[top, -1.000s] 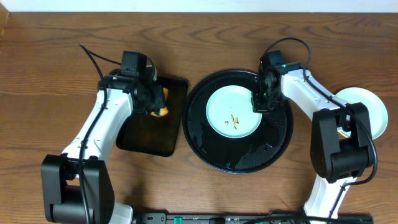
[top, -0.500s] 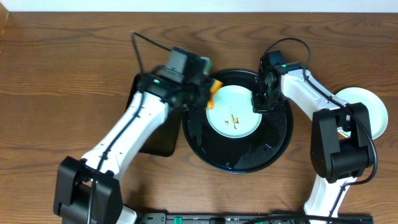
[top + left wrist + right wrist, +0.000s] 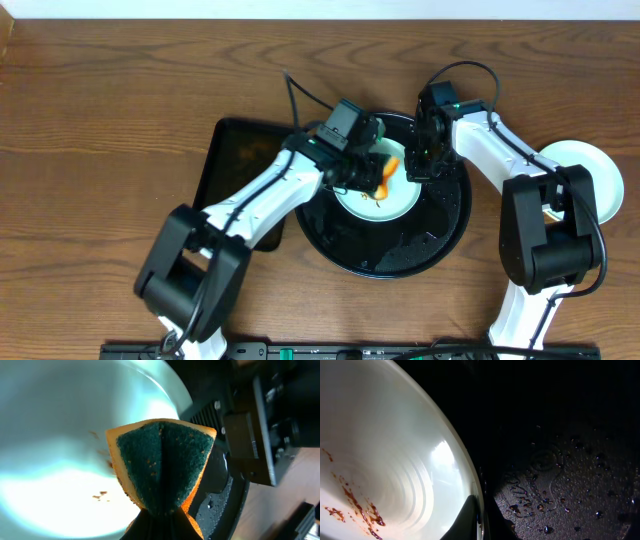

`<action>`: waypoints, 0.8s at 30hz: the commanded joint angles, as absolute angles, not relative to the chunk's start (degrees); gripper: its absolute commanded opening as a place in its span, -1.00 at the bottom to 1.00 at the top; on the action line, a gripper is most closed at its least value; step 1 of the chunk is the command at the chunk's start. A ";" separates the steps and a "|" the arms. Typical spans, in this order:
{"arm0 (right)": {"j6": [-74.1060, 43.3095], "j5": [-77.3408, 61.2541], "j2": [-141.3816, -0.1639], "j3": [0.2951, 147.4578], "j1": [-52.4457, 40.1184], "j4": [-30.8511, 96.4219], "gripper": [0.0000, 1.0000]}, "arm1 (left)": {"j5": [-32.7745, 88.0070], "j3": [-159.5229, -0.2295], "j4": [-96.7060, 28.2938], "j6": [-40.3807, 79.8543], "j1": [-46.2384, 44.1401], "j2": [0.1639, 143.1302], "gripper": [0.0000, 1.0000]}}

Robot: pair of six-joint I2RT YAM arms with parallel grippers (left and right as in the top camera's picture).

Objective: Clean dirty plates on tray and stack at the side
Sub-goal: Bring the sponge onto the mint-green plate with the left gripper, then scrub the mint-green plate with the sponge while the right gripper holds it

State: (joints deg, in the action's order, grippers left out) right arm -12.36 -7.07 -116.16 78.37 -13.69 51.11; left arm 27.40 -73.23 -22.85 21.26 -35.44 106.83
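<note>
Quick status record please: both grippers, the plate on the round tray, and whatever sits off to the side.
left gripper: shut on sponge, held over the plate; contact unclear
right gripper: shut on plate rim, on the robot's right side
plate: on round tray, brown smears not yet wiped
rectangular tray: left of round tray
side plate: right of round tray, partly hidden; how many are stacked is unclear

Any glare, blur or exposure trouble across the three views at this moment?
Overhead: evenly lit and sharp except for the blurred, moving left arm, faint sheen on the wet black tray. Left wrist: the plate blows out to white lower left, while the sponge is crisp. Right wrist: tray mostly black with glinting droplets; sauce smears on the plate are readable.
</note>
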 commanded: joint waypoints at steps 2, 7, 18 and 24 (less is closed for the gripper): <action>-11.92 -5.43 -118.24 76.07 -14.33 52.29 -0.98 | 31.35 -74.37 -21.61 23.27 -37.04 109.75 -0.85; -11.90 -5.41 -118.24 76.07 -14.33 52.29 -0.98 | 33.01 -74.35 -18.94 23.24 -38.30 112.36 -0.85; -11.90 -5.41 -118.24 76.07 -14.33 52.77 -0.98 | 24.05 -74.26 -18.15 22.76 -38.20 117.03 -0.85; -11.90 -5.41 -118.24 76.07 -14.33 53.12 -0.98 | 15.31 -74.28 -22.39 22.81 -35.81 117.01 -0.85</action>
